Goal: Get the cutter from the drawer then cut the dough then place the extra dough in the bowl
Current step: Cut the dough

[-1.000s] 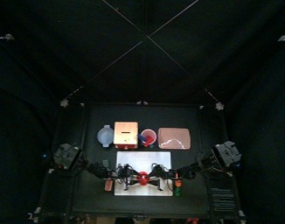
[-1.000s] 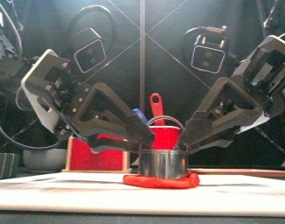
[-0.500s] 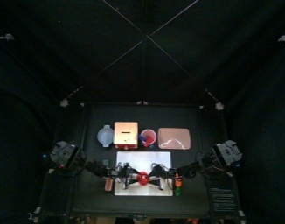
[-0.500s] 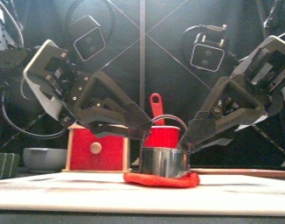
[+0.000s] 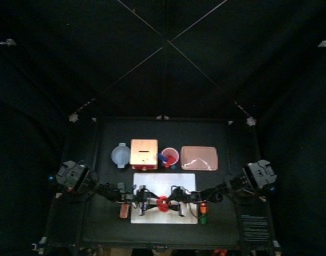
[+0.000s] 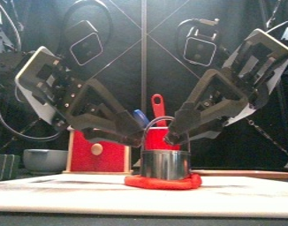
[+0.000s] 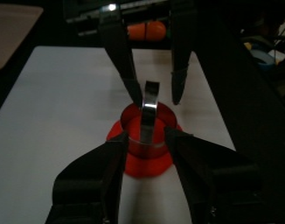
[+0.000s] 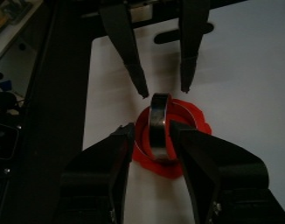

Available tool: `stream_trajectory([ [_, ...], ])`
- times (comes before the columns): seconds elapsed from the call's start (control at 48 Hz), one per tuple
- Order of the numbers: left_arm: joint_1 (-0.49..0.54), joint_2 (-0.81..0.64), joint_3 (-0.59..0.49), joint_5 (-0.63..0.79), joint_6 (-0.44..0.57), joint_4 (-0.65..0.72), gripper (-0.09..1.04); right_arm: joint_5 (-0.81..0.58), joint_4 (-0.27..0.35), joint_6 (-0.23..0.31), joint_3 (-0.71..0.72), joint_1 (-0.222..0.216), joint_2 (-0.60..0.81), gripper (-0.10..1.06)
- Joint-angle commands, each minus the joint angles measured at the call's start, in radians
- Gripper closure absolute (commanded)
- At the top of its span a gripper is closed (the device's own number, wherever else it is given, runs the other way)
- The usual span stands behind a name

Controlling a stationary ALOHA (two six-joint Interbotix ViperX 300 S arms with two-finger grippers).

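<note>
A round metal cutter (image 6: 167, 164) stands upright on a flat ring of red dough (image 6: 164, 182) on the white cutting board (image 5: 142, 183). Its flat metal handle (image 6: 163, 122) arches above it. My left gripper (image 6: 140, 139) slopes down from the left, its tips just above the cutter's left rim. My right gripper (image 6: 172, 137) slopes down from the right, beside the handle. In the left wrist view my left gripper (image 7: 149, 142) is open with the cutter (image 7: 151, 118) in the gap. In the right wrist view my right gripper (image 8: 165, 131) is open around the cutter (image 8: 163, 129) and dough (image 8: 170, 144).
Behind the board stand a blue-grey bowl (image 5: 120, 154), a wooden box (image 5: 144, 152) with a red drawer front (image 6: 92, 152), a red cup (image 5: 170, 155) holding toy knives, and a pink tray (image 5: 199, 157).
My left gripper rose from beside the cutter, uncovering the red drawer front. My right arm tilted steeper and its tips moved left, closer to the cutter's handle. Cutter and dough stayed put.
</note>
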Motion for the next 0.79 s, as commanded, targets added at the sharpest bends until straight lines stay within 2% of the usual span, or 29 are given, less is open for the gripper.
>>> stream_trajectory([
  [0.021, 0.003, -0.023, -0.012, 0.040, 0.002, -0.015, 0.18, -0.005, -0.008, -0.002, -0.017, -0.017, -0.037, 0.20],
  [0.208, 0.003, -0.009, -0.032, 0.103, 0.002, -0.021, 0.25, -0.005, -0.018, -0.002, -0.018, -0.031, -0.037, 0.20],
  [0.458, 0.003, 0.002, -0.044, 0.107, 0.002, -0.023, 0.37, -0.005, -0.035, -0.002, -0.025, -0.037, -0.032, 0.21],
  [0.792, 0.003, 0.029, -0.057, 0.112, -0.003, -0.021, 0.41, -0.002, -0.037, 0.002, -0.028, -0.035, -0.017, 0.22],
])
